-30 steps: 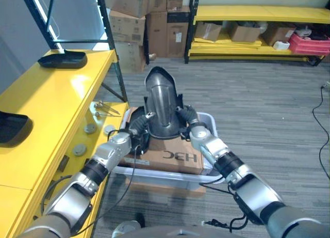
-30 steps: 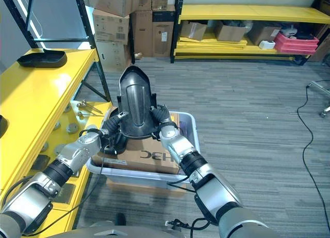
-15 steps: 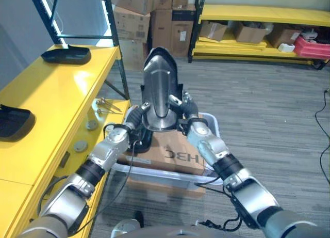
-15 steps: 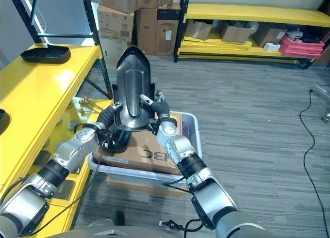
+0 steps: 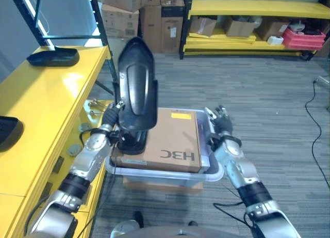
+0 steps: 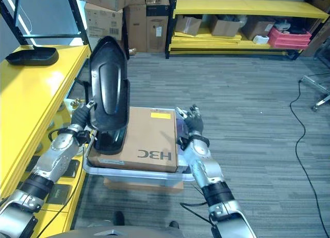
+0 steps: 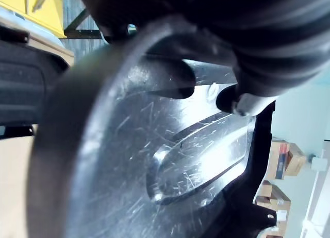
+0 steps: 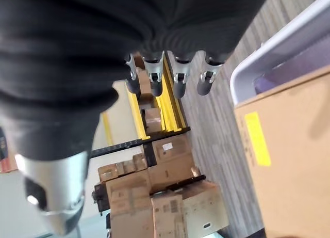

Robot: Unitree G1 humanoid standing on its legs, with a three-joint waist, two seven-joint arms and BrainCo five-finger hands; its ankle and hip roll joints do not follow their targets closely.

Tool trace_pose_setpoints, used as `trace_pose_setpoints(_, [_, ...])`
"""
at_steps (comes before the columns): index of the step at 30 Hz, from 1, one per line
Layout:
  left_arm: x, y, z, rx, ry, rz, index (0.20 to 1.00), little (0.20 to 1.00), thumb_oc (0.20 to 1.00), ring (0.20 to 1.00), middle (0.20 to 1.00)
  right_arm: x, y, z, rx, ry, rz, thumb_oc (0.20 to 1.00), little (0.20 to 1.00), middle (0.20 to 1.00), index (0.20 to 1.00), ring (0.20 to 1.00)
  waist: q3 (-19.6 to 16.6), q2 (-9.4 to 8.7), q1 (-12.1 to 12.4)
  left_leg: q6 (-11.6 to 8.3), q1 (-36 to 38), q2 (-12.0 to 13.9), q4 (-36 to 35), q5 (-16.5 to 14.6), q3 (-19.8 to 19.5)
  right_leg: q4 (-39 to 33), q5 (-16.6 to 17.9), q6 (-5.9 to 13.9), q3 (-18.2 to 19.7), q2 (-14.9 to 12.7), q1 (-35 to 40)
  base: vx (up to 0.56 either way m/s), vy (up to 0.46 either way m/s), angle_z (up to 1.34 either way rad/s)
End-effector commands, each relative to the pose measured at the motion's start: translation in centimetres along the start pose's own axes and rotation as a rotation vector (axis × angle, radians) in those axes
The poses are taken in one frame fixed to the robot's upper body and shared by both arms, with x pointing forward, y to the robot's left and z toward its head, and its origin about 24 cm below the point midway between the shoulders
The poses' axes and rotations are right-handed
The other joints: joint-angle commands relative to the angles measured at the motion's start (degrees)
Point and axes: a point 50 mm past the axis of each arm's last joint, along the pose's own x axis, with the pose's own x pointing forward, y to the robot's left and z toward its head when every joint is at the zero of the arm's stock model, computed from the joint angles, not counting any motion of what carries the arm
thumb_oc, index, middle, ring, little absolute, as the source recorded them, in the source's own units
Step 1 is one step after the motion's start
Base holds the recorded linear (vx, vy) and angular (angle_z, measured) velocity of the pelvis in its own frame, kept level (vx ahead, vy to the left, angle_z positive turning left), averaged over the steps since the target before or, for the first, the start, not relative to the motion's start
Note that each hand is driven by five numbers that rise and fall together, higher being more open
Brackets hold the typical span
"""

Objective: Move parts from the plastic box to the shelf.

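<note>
A tall glossy black moulded part is held upright over the left end of the pale plastic box, its foot in the air above another black part on the brown carton lying in that box. My left hand is shut on the part's lower left edge; up close, a fingertip presses on the scratched shell. My right hand hovers open beside the box's right end, fingers straight and holding nothing, with the box rim and carton just past them.
The yellow shelf runs along the left, carrying two black trays; small metal parts lie on its lower ledge. A black upright post rises behind the part. Cardboard boxes and a yellow rack stand at the back.
My right hand has let go of the black part and drawn back to the box's right end, fingers straightened. The left hand alone has carried the part up and to the left.
</note>
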Motion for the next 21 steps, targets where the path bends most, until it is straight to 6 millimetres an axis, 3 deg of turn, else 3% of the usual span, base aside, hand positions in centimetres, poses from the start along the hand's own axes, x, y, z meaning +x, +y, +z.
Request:
trace_pose_setpoints(1, [1.4,-0.6,5.2,0.024,-0.266,-0.047,0.2,0.2,0.2,0.2,0.2,-0.1,0.2,3.0,0.058,-0.149,0.071,1.0,1.0,1.0,1.0,1.0,-3.07,1.23,-0.14,1.84,-0.68,-1.19,5.64,-8.56,-10.87,7.63,-3.42,2.58,5.62,0.81,-6.45,0.05,-0.168,0.45])
trace_pose_setpoints(3, [1.0,-0.6,5.4,0.024,-0.297,-0.038,0.2,0.2,0.2,0.2,0.2,-0.3,-1.0,2.3,0.044,-0.12,0.083,1.0,1.0,1.0,1.0,1.0,-3.09,0.72,0.0,0.84,-1.47,-0.61,5.36,-7.77,-12.48,6.2,-3.76,1.59,5.68,2.34,-5.6,0.05,-0.218,1.07])
trace_pose_setpoints(8, [-0.5,0.8,6.9,0.034,-0.399,0.005,0.2,0.2,0.2,0.2,0.2,-0.9,-1.0,1.3,-0.074,-0.076,0.147,1.0,1.0,1.0,1.0,1.0,-3.25,-0.16,2.39,-1.79,-2.55,1.73,3.9,-5.26,-14.58,3.45,-4.19,-0.39,2.94,5.03,-4.03,0.04,-0.236,0.85])
trace_pose_setpoints(13, [-3.4,3.9,8.3,0.034,-0.5,0.105,0.2,0.2,0.2,0.2,0.2,-1.7,-0.7,0.6,-0.204,-0.064,0.173,1.0,1.0,1.0,1.0,1.0,-2.86,-0.01,5.56,-4.17,-5.33,3.74,4.06,-2.66,-14.69,0.72,-3.75,-1.68,-0.33,6.21,-3.0,-0.02,-0.112,0.4])
trace_pose_setpoints(15, [-4.7,5.1,8.4,0.028,-0.515,0.133,0.2,0.2,0.2,0.2,0.2,-2.2,-1.0,0.3,-0.237,-0.076,0.138,1.0,1.0,1.0,1.0,1.0,-2.95,0.24,6.18,-4.49,-7.64,4.18,4.62,-1.72,-10.63,-0.7,-3.24,-1.71,-3.6,5.89,-2.72,-0.1,-0.02,0.6])
trace_pose_setpoints(16, [-5.4,5.4,8.3,0.038,-0.504,0.132,0.2,0.2,0.2,0.2,0.2,-2.6,-1.7,-0.1,-0.268,-0.08,0.105,1.0,1.0,1.0,1.0,1.0,-3.14,0.6,5.31,-4.83,-9.49,5.06,5.03,-0.77,-1.6,-2.15,-2.6,-1.2,-9.01,5.26,-1.89,-0.08,0.027,1.37])
trace_pose_setpoints(17, [-5.5,5.5,8.3,0.041,-0.503,0.138,0.2,0.2,0.2,0.2,0.2,-2.7,-1.8,-0.1,-0.285,-0.083,0.111,1.0,1.0,1.0,1.0,1.0,-3.23,0.63,5.03,-4.83,-9.95,5.19,5.13,-0.43,-0.24,-2.29,-2.36,-1.14,-9.85,5.13,-2.0,-0.02,0.048,2.19])
trace_pose_setpoints(19, [-6.1,5.9,8.1,0.058,-0.496,0.138,0.2,0.2,0.2,0.2,0.2,-3.3,-1.7,-0.1,-0.385,-0.107,0.193,1.0,1.0,1.0,1.0,1.0,-3.15,0.47,3.07,-4.06,-10.27,4.87,7.33,-2.26,12.59,-1.86,-2.22,-0.16,-15.49,4.11,-1.57,-0.04,0.157,2.68])
trace_pose_setpoints(21, [-6.6,6.2,7.8,0.051,-0.498,0.149,0.2,0.2,0.2,0.2,0.2,-3.8,-1.4,-0.6,-0.441,-0.088,0.27,1.0,1.0,1.0,1.0,1.0,-2.69,0.35,3.16,-3.38,-11.2,4.01,7.44,-1.98,13.6,-1.25,-2.24,-0.33,-15.74,4.14,-1.7,-0.04,0.188,2.11])
